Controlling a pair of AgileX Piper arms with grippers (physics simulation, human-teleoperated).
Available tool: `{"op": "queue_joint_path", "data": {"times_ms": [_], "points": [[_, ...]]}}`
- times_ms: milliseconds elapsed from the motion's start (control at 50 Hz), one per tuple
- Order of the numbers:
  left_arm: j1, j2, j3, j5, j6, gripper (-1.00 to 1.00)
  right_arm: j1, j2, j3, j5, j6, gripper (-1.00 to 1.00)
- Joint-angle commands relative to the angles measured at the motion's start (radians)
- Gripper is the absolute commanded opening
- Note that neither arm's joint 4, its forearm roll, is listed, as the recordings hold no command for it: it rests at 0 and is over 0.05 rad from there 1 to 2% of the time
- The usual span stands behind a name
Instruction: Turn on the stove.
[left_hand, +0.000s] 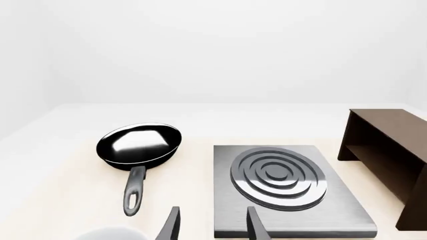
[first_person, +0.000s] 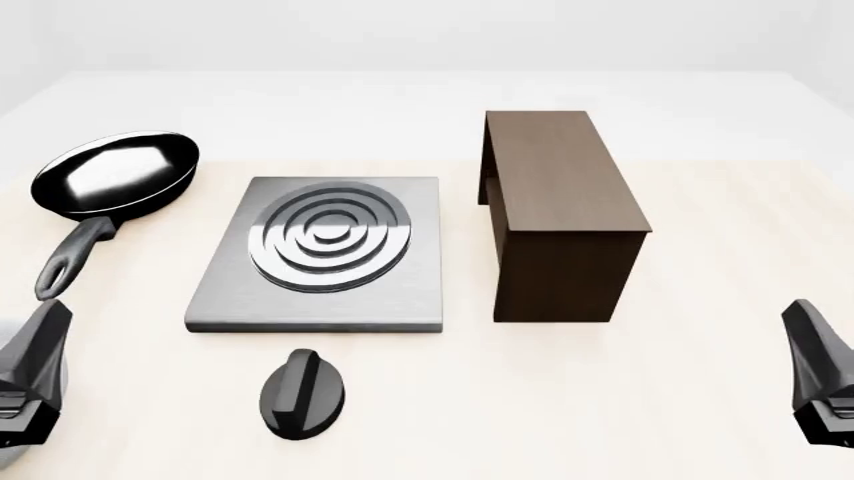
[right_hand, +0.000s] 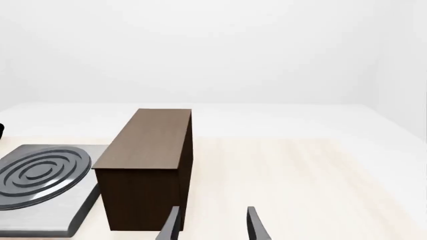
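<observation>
grey stove (first_person: 400, 290), black knob (first_person: 303, 393), brown cabinet (first_person: 561, 200)

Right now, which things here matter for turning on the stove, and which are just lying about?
Needed:
stove
knob
left gripper, open

Not needed:
frying pan
cabinet
right gripper, open

Both wrist views miss the knob (first_person: 306, 393); end effectors seem edge-cropped.

A pale wooden table (first_person: 641, 400) stands in a bare white room under soft, even light; a dark brown cabinet (first_person: 561, 210) sits upright at its centre-right.
</observation>
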Motion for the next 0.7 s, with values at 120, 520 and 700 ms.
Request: {"op": "queue_joint_path", "data": {"times_ms": [120,520,700], "points": [[-0.016,0.002,-0.005,0.004,-0.001,1.00,0.004,0.004,-0.003,-0.001,-0.006,1.00],[-0.044,0.084,-0.130,0.097,-0.010,1.00,0.004,0.004,-0.003,-0.001,-0.008,1.00],[-0.062,0.156,-0.283,0.208,-0.046,1.00,0.004,0.004,-0.003,-0.001,-0.008,1.00]]}}
